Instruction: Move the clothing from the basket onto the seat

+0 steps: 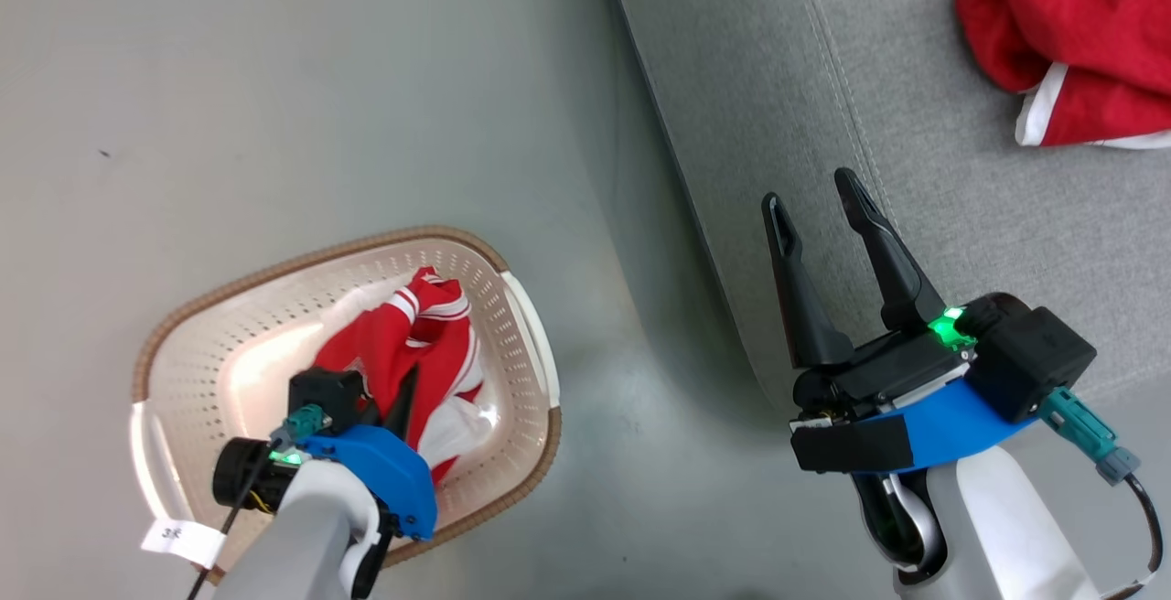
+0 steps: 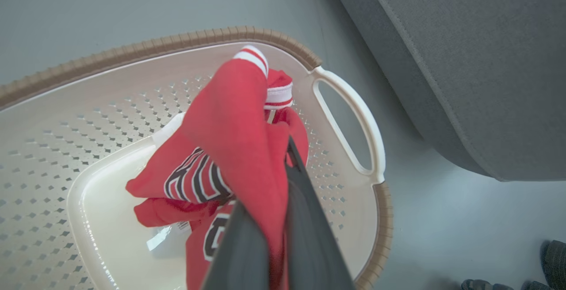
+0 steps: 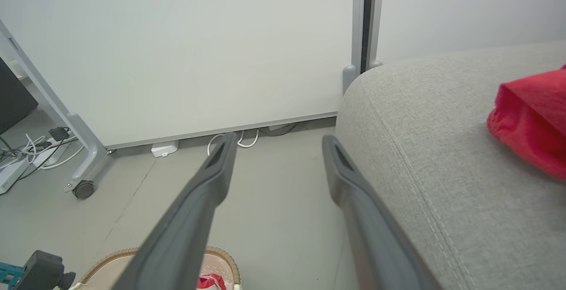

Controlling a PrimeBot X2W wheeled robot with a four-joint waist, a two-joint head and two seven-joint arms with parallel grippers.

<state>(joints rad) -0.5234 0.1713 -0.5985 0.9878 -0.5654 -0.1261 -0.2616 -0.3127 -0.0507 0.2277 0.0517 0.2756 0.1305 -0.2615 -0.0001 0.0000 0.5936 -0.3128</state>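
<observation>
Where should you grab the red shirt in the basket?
Probably pinch the bunched-up fold that sticks up in the middle of the red shirt, coming straight down from above; the basket walls block the sides. The left gripper is shut there.

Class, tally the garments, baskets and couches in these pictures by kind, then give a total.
Cream-white perforated plastic laundry basket: 1
Light grey fabric-upholstered couch: 1
Bright red thin-fabric garments: 2
Total: 4

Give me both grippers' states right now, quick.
Left gripper: shut on the red jersey in the basket.
Right gripper: open, holding nothing.
</observation>
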